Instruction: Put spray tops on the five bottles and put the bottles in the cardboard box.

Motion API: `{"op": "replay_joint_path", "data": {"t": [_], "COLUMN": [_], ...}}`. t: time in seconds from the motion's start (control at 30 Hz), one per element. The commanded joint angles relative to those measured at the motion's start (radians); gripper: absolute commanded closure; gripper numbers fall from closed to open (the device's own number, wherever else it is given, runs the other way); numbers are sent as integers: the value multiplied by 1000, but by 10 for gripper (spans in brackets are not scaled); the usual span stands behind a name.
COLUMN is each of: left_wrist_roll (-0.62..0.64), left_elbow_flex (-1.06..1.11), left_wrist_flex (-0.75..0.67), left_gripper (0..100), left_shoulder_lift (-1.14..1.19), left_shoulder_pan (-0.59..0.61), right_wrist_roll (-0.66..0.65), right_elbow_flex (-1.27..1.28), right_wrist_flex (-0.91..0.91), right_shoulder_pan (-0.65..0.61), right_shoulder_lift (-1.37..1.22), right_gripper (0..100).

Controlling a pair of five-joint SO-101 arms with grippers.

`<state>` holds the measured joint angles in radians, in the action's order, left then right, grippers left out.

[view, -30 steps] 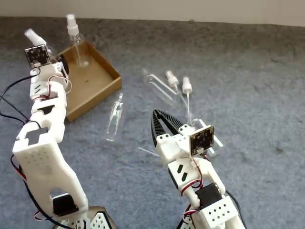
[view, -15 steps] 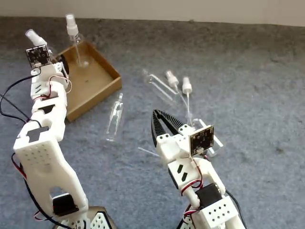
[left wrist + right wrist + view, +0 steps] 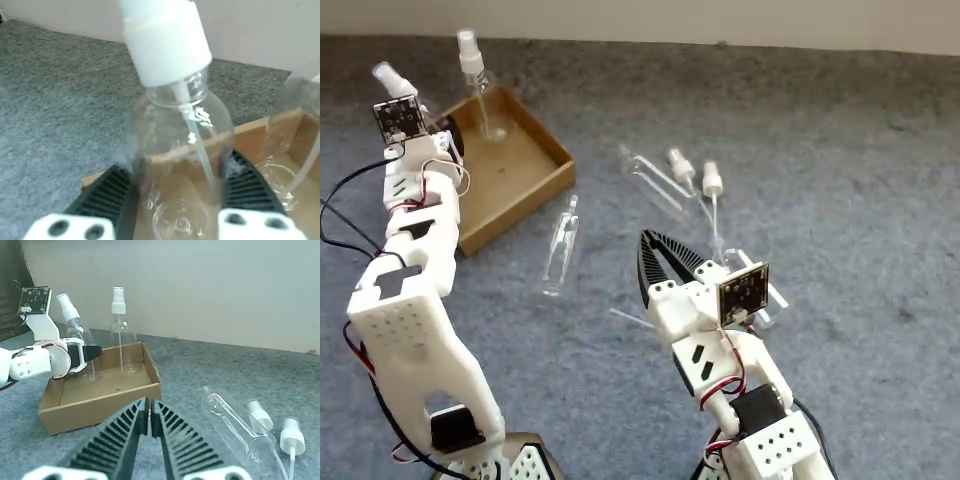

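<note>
**Makeshift robotics test bench**

Grey carpet [image 3: 840, 180] covers the work surface and meets a plain pale wall [image 3: 200, 285]. White plastic robot arms [image 3: 415, 300] carry bare circuit boards [image 3: 743, 290] and loose wires [image 3: 355, 172] — a lab or hobby setup.

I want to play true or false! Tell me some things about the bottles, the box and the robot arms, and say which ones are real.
1. The left gripper is holding a bottle with a white spray top on it. True.
2. The cardboard box is upside down. False: its open side faces up, and a second bottle stands inside it.
3. The right gripper is holding a spray top. False: it is shut with nothing in it.
4. Two loose spray tops lie on the carpet. True.
</note>
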<state>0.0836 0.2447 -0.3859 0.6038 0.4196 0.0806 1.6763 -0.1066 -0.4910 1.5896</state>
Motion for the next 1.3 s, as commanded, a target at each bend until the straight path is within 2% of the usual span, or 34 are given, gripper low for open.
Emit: {"op": "replay_joint_path", "data": {"t": [0.0, 0.4, 0.6, 0.87, 1.07, 1.27], "left_wrist_roll": [-40, -46, -46, -46, -46, -46], "left_elbow_flex": [-1, -1, 24, 28, 168, 251], "left_wrist_flex": [-20, -18, -18, -17, 29, 155], "left_gripper": [861, 833, 729, 723, 723, 723], "left_shoulder_lift": [-15, -16, -18, -27, -202, -363], "left_shoulder_pan": [18, 30, 30, 35, 27, 30], "right_wrist_roll": [5, 5, 5, 5, 5, 5], "right_elbow_flex": [119, 119, 119, 119, 119, 119], "right_wrist_flex": [-5, -5, -5, -5, -5, -5], "right_shoulder_pan": [10, 10, 10, 10, 10, 10], "right_shoulder_lift": [7, 7, 7, 7, 7, 7], "right_gripper": [986, 986, 986, 986, 986, 986]}}
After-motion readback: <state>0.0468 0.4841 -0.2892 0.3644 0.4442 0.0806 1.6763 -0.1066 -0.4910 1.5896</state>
